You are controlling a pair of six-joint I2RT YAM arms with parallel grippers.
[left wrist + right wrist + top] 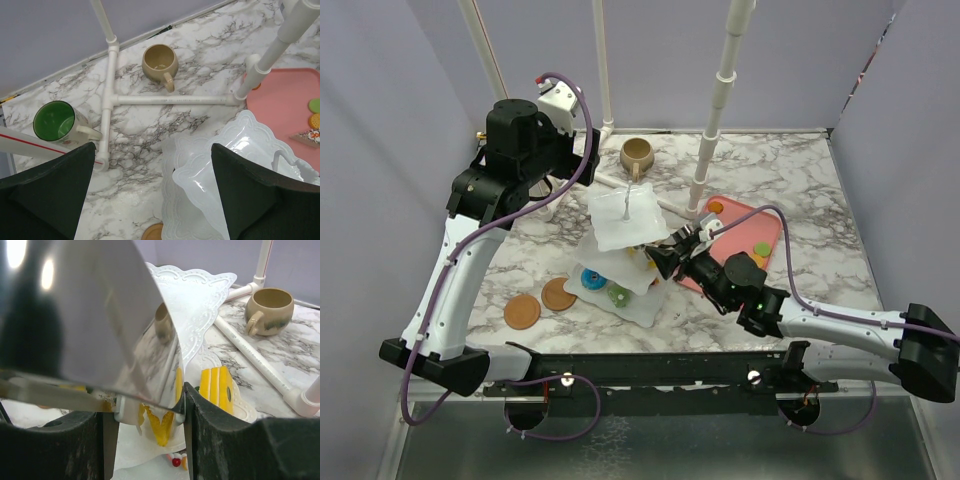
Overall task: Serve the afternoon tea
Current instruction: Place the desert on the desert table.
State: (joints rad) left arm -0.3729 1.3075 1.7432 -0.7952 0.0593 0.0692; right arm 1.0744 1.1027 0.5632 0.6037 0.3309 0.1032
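The right gripper (667, 258) is clamping the metal tongs (100, 315) between its two fingers, the shiny blades filling the wrist view and reaching in over the white three-tier stand (625, 215) — the gripper is sitting just at the stand's right side. A yellow bit is showing at the tongs' lower edge, though whether it is being gripped cannot be told. A yellow cake slice (216, 385) is lying on a plate just right of the fingers. The stand is sitting mid-table, carrying a blue donut (591, 279) and a green donut (618, 295) on its bottom plate. The left gripper (152, 150) is hanging over the back left of the table with its jaws spread wide and holding nothing — the green-lined mug (55, 121) is sitting below to its left, the tan mug (159, 61) farther back, and the stand's top plate is lying under its right finger. The pink tray (765, 225) is lying just right of the stand
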